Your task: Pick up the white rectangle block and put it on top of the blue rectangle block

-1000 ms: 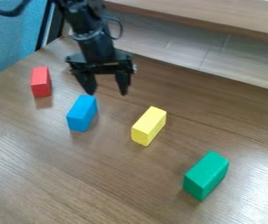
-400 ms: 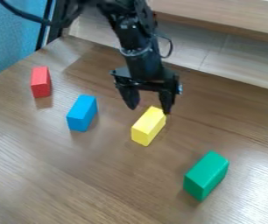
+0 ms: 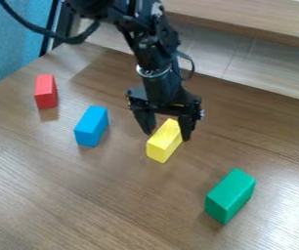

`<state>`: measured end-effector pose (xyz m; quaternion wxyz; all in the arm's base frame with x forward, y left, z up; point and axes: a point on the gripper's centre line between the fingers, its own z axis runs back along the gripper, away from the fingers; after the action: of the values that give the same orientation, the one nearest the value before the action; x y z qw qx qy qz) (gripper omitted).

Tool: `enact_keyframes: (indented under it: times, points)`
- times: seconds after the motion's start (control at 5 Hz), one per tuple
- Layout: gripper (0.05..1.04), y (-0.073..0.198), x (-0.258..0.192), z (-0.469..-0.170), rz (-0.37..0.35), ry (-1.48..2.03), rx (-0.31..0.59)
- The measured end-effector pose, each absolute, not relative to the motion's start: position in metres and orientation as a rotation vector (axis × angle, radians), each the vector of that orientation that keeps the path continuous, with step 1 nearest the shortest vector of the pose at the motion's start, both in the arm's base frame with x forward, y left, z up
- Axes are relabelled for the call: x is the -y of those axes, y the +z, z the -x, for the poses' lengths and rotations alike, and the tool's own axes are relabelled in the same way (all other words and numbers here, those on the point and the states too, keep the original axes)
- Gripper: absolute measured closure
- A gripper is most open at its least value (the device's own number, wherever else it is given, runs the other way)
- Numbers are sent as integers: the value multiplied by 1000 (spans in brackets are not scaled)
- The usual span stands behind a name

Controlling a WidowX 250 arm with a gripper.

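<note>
The blue block sits on the wooden table, toward the left from where I'm standing, a plain bright brick, longer than it is wide, with flat sides and crisp edges. It lies slantwise, its top a shade lighter than the side facing right, and a soft shadow falls on the wood beside it. The yellow block lies to its right, well apart from it, slanted much the same way, its top paler than its sides.

The black gripper hangs over the far part of that yellow one, its two fingers spread apart, one down on each side, not clenched on it. Whether either fingertip touches the block, I can't make out. The fingers and their shadowy gap cover a bit of its far end. The arm is cut off by the top edge, and a dark cable loops out to the left.

Farther out, a red block is beyond the blue one, up to the left, and a green block is nearest me on the right. A wooden ledge runs along the back.

So I count four blocks: one blue, one yellow, one red, one green; one gripper, too.
</note>
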<state>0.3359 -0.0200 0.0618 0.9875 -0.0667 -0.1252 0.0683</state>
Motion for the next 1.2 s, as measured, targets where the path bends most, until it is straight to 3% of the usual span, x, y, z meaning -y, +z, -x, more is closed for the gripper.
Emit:
enact_keyframes:
  times: [0.8,1.0,1.2]
  points:
    - [83,30,13,-338,85,150,190]
    - [133,28,14,-340,80,150,192]
    - [415,29,14,-343,80,163,221]
